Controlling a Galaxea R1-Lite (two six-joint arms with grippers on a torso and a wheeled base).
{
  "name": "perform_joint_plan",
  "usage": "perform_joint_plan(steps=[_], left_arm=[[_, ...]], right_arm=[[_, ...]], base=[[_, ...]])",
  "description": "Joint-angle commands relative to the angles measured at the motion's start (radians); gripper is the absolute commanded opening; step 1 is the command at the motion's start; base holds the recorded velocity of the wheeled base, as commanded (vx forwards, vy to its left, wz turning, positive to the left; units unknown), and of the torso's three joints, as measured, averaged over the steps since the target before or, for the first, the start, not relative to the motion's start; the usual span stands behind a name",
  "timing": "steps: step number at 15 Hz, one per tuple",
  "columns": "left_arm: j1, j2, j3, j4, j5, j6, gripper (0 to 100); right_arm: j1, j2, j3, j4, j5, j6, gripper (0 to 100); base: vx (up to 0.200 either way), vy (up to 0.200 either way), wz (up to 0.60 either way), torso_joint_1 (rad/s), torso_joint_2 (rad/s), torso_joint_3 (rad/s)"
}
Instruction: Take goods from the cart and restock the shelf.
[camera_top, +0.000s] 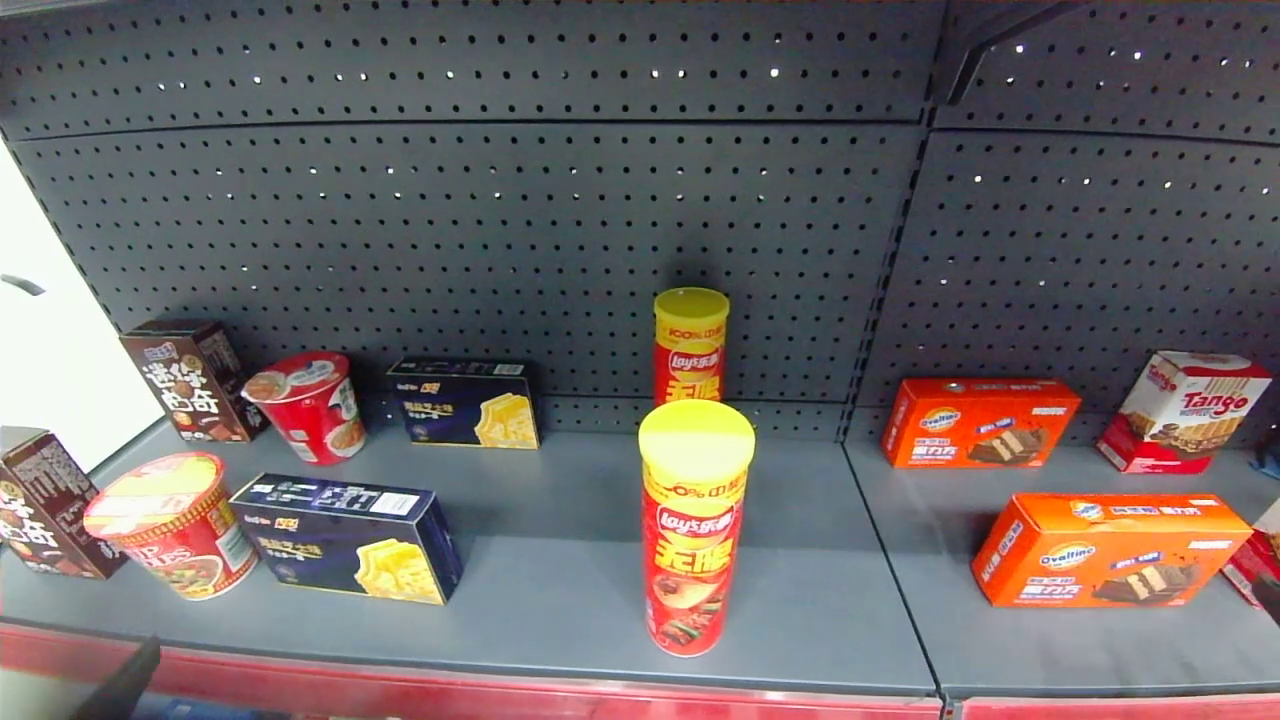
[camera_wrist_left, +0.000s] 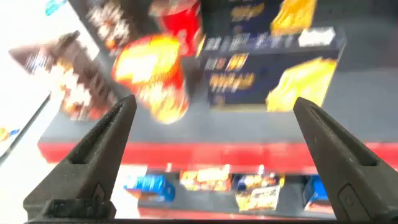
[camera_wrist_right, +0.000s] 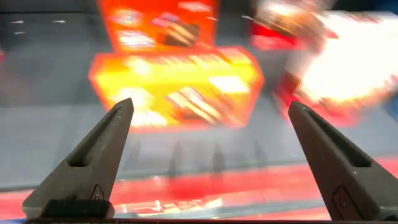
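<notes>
The grey shelf (camera_top: 560, 560) holds goods in rows of two. Two red chip cans with yellow lids (camera_top: 693, 525) stand one behind the other in the middle. To their left lie navy boxes (camera_top: 350, 540), red cup noodles (camera_top: 175, 525) and brown boxes (camera_top: 45, 505). Orange boxes (camera_top: 1110, 550) lie to the right. My left gripper (camera_wrist_left: 214, 101) is open and empty before the shelf's front edge, facing a cup noodle (camera_wrist_left: 152, 78) and a navy box (camera_wrist_left: 273, 78). My right gripper (camera_wrist_right: 211, 104) is open and empty, facing the front orange box (camera_wrist_right: 177, 87).
A red strip (camera_top: 500, 690) runs along the shelf's front edge. A perforated dark back panel (camera_top: 500, 220) closes the rear. A white and red wafer box (camera_top: 1185, 410) stands at the far right. A lower shelf with more packets (camera_wrist_left: 211, 183) lies beneath.
</notes>
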Motion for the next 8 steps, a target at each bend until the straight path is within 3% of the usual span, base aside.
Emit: perform_joint_plan(steps=[1,3,5,8], left_arm=[[0.022,-0.201,0.022,0.105,-0.002,-0.002,100],[0.021,-0.286,0.022,0.191,-0.004,-0.005,100],[0.018,-0.450,0.028,0.355,-0.017,-0.009,100],[0.010,-0.615,0.079,0.437,-0.056,-0.048,100]], right_arm=[[-0.077,-0.238,0.092,0.028,0.007,-0.002,100],[-0.052,-0.284,0.098,0.051,0.008,-0.006,100],[0.006,-0.386,0.110,0.126,0.059,-0.016,100],[0.025,-0.517,0.138,0.201,0.162,-0.039,100]], base=[[0.000,0.000,0.00,0.000,0.00,0.000],[0.000,0.000,0.00,0.000,0.00,0.000],[0.000,0.000,0.00,0.000,0.00,0.000],[0.000,0.000,0.00,0.000,0.00,0.000]])
